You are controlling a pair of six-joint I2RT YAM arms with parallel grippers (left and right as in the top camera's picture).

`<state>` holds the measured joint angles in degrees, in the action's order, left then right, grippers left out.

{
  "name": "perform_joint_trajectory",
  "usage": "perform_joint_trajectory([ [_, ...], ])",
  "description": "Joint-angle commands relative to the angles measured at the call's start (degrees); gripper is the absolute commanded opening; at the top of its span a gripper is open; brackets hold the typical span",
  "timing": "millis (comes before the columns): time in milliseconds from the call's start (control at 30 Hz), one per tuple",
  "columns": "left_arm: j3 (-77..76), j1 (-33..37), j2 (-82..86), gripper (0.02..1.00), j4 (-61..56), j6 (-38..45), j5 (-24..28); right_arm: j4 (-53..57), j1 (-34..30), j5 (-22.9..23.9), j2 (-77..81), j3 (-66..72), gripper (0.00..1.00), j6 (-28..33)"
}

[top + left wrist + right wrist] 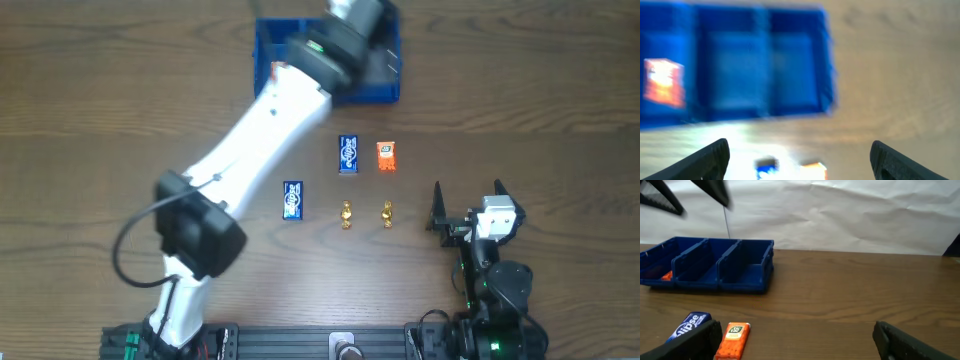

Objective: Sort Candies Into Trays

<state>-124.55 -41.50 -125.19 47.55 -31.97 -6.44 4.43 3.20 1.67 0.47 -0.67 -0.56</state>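
A blue three-compartment tray [388,92] stands at the far middle of the table. An orange candy pack [662,82] lies in one of its end compartments. My left gripper [799,146] hangs open and empty above the tray's near edge. On the table lie a blue pack [348,154], an orange pack [386,156], a second blue pack [293,200] and two gold-wrapped candies [346,214] [387,212]. My right gripper [468,190] rests open and empty near the right of the candies, facing the tray [710,262].
The left arm [280,110] stretches diagonally across the table from its base to the tray. Bare wood lies to the left and right of the candies. A white wall [850,215] stands behind the table.
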Motion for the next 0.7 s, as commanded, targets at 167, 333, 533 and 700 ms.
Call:
perform_joint_trajectory([
  [167,0.2,-7.9,-15.3,0.866,0.0,-12.2,-1.5,0.1,0.4,-0.3,-0.3,0.2,0.998,0.8],
  [333,0.2,-9.0,-17.9,0.851,0.6,-15.9,-1.4,0.1,0.4,-0.3,-0.3,0.2,0.998,0.8],
  [533,0.4,-9.2,-18.0,0.807,2.0,-16.5,-0.7,0.1,0.4,-0.3,-0.3,0.2,0.998,0.8],
  [700,0.7,-9.2,-18.0,0.759,4.4,-17.0,1.5,0.1,0.4,-0.3,-0.3,0.2,0.998,0.8],
])
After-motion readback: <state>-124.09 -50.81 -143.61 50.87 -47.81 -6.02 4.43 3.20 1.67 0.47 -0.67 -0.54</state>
